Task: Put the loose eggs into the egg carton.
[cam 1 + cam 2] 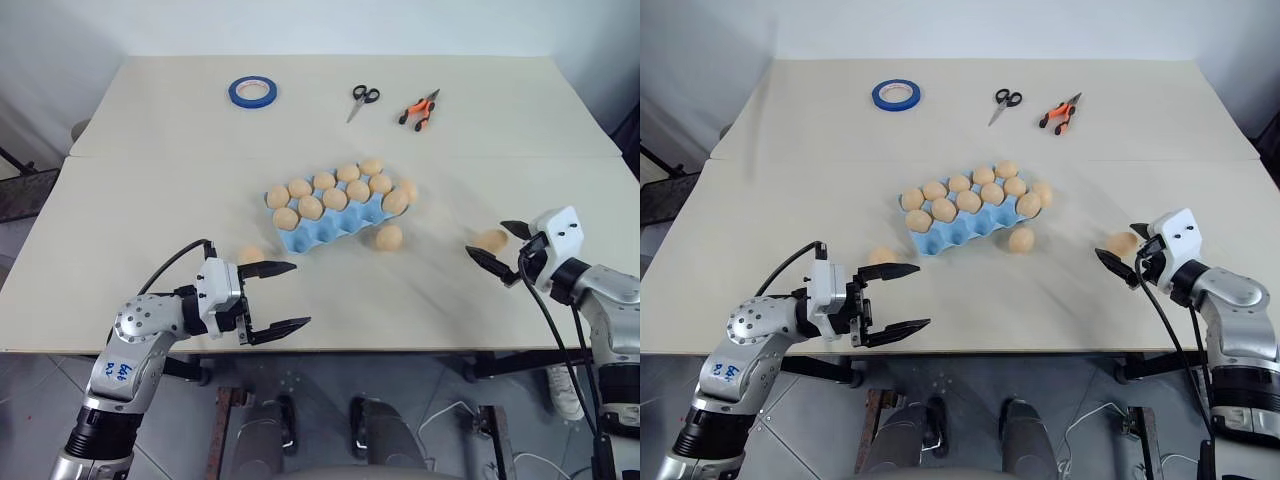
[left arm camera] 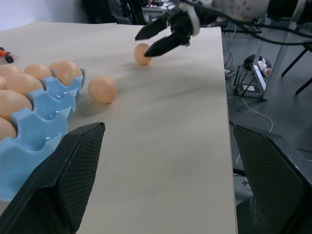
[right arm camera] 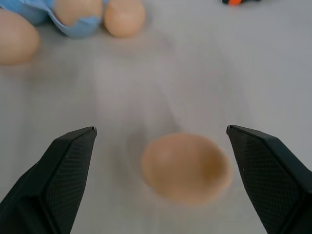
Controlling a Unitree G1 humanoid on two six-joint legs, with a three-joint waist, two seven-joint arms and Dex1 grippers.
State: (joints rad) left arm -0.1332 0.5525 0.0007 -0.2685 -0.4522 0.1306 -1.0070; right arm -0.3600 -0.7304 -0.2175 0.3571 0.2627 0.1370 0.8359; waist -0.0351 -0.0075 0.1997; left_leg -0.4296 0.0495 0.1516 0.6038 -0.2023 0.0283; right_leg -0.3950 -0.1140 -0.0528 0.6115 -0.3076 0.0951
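I see the moulded blue egg carton point(image 1: 335, 214) mid-counter, its long axis slanting from near-left to far-right, smooth tan eggs in the cups. Loose eggs lie beside it: one point(image 1: 389, 237) near its right end, one point(image 1: 251, 255) by my wide-open left hand point(image 1: 276, 297), and one point(image 3: 186, 167) between my open right hand's point(image 1: 498, 246) fingers, untouched.

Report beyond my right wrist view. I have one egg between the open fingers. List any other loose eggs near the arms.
Observer: One egg lies on the table beside the left gripper, which is open.
Operator: Check the carton for room.
Observer: The carton has empty cups along its side nearest the robot.
Operator: Name what's closest to those cups.
Observer: Another egg lies on the table right beside them.
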